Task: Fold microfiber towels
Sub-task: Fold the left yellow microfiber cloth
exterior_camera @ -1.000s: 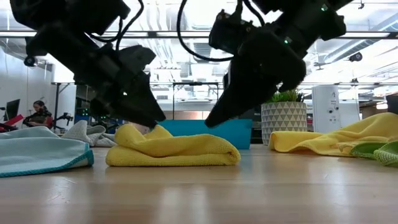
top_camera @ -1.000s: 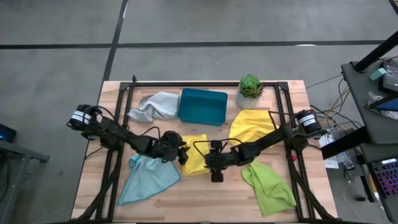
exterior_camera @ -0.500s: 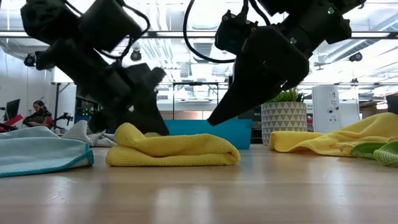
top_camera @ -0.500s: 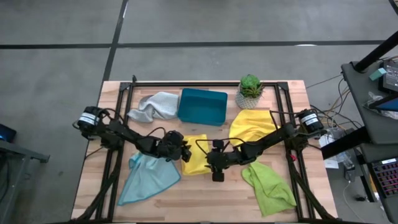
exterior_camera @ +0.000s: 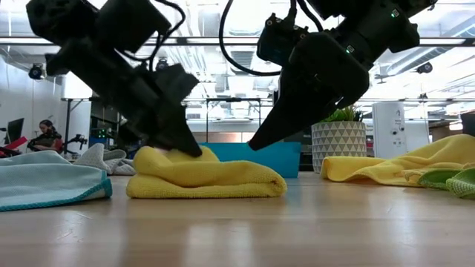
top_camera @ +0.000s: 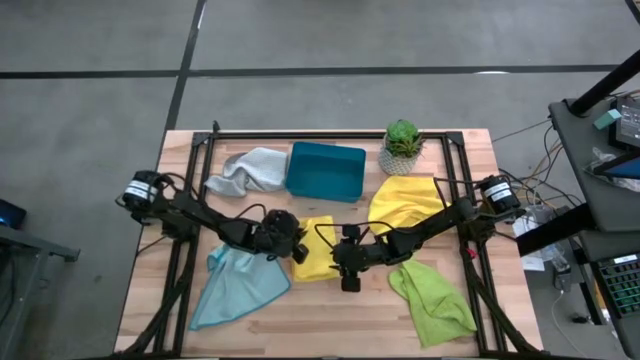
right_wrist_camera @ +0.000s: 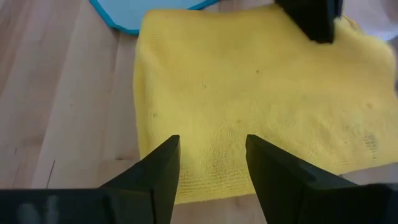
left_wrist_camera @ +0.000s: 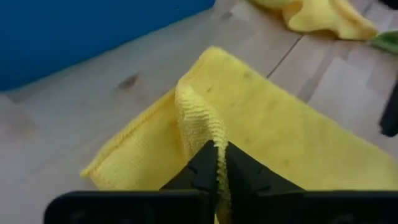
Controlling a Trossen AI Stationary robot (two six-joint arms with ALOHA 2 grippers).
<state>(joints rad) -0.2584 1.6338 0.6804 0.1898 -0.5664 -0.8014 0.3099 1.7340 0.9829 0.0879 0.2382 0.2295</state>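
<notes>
- Your tabletop is light wood and carries all five towels, a tray and a plant.
- The light blue towel lies flat at the left front, and the lime green towel lies rumpled at the right front.
- One yellow towel lies spread at the right, just in front of the potted plant.
- The teal tray sits at the middle back, with the pale grey towel bunched just beside it on the left.
- The folded yellow towel lies at the centre, between your two grippers.
- Your left gripper is down on that towel's left edge, its fingers pinched together on a raised ridge of the yellow cloth.
- Your right gripper sits at the towel's right edge, tilted down over it; its fingers stand apart with only yellow cloth showing between them, and they grip nothing.
- In the low view, a person sits far back in the room on the left.
</notes>
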